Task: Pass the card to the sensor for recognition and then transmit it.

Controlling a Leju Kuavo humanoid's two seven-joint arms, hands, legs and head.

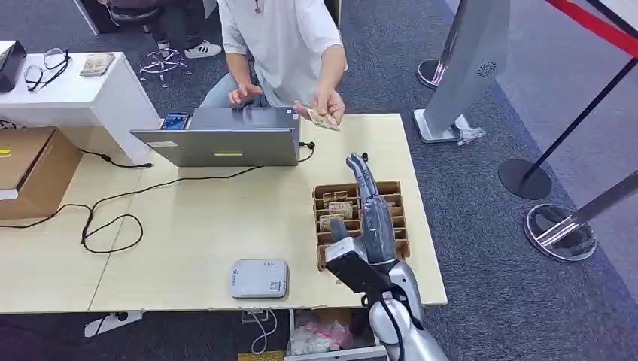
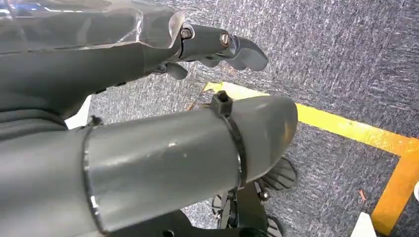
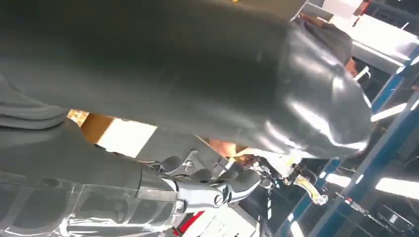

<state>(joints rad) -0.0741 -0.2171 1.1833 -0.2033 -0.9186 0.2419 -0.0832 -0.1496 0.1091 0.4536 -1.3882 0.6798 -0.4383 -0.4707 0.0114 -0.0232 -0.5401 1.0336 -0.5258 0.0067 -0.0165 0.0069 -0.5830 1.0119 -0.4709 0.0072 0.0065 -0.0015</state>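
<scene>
A person in a white shirt sits across the table and holds a tan card (image 1: pixel 323 119) in one hand (image 1: pixel 332 105) above the far edge. My right hand (image 1: pixel 374 214) reaches out flat over the brown slotted card box (image 1: pixel 323 188), fingers straight and pointing toward the person, with nothing in it. Several tan cards (image 1: pixel 340 209) stand in the box's slots. The grey sensor pad (image 1: pixel 259 278) lies near the table's front edge, left of the box. In the right wrist view my right hand (image 3: pixel 207 192) has its fingers stretched out. My left hand (image 2: pixel 163 54) hangs empty over carpet, fingers apart.
An open grey laptop (image 1: pixel 226 139) and a phone (image 1: pixel 174 120) sit at the table's far side, with black cables (image 1: pixel 113 218) trailing left. A cardboard box (image 1: pixel 30 169) and a white desk (image 1: pixel 68 83) stand at left. Stanchion bases (image 1: pixel 560 233) are at right. Yellow floor tape (image 2: pixel 346 128) lies below my left hand.
</scene>
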